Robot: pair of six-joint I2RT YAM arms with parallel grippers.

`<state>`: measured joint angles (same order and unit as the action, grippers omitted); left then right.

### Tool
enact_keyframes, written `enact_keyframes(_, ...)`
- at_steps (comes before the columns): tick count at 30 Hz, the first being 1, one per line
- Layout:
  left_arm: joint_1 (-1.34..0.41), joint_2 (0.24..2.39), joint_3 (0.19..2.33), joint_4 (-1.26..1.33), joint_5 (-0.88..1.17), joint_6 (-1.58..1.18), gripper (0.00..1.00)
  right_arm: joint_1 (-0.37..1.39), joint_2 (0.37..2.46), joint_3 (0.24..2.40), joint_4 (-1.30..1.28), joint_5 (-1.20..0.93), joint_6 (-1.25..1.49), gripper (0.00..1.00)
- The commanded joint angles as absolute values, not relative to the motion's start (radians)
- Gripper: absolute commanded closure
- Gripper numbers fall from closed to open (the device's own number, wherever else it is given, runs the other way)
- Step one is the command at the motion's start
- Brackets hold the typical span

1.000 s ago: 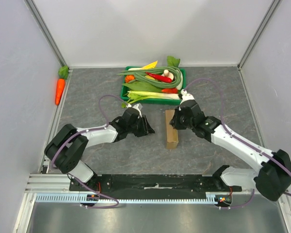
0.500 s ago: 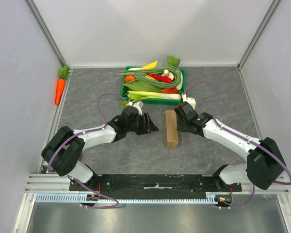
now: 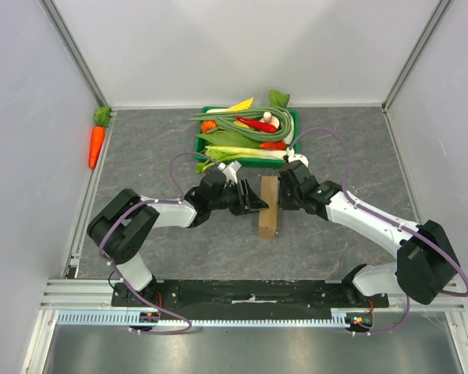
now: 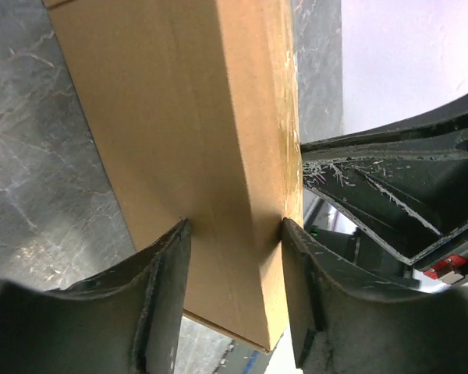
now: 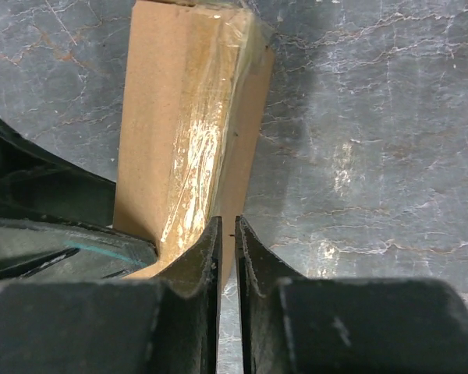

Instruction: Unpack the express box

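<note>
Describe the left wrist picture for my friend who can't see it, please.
A brown cardboard box sits between the two dark fingers of the left gripper, on a grey marbled table. The right gripper reaches in at the box's right edge.

Top camera: fixed, high, behind the arm bases, facing forward and down. It sits far off and takes in the whole table (image 3: 140, 156), with the left gripper (image 3: 257, 204) and right gripper (image 3: 282, 199) meeting at the box (image 3: 267, 222).

Left wrist camera: very near, sights along its own fingers onto the box; right gripper at frame's right edge.

Right wrist camera: equally near, looks down past its fingers onto box and table.

All three views share the box.
</note>
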<state>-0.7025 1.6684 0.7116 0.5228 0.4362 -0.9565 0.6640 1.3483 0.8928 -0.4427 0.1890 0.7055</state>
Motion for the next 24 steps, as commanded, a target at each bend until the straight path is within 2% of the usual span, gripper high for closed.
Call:
enact_keyframes(1, -0.704, 1.715, 0.741, 0.577, 0.476, -1.016, 0.51, 0.664, 1.342, 0.92, -0.376, 0.123, 0.692, 0.83)
enact_keyframes(3, -0.703, 1.7, 0.732, 0.522, 0.437, -1.002, 0.59, 0.664, 1.338, 0.92, -0.359, 0.112, 0.69, 0.83)
enact_keyframes(6, -0.701, 1.678, 0.707, 0.489, 0.408, -0.986, 0.64, 0.664, 1.33, 0.92, -0.335, 0.081, 0.684, 0.83)
enact_keyframes(18, -0.676, 1.571, 0.558, 0.404, 0.295, -0.979, 0.65, 0.664, 1.333, 0.953, -0.33, 0.055, 0.666, 0.82)
enact_keyframes(24, -0.676, 1.488, 0.549, 0.236, 0.189, -0.936, 0.64, 0.664, 1.348, 0.954, -0.359, 0.055, 0.657, 0.78)
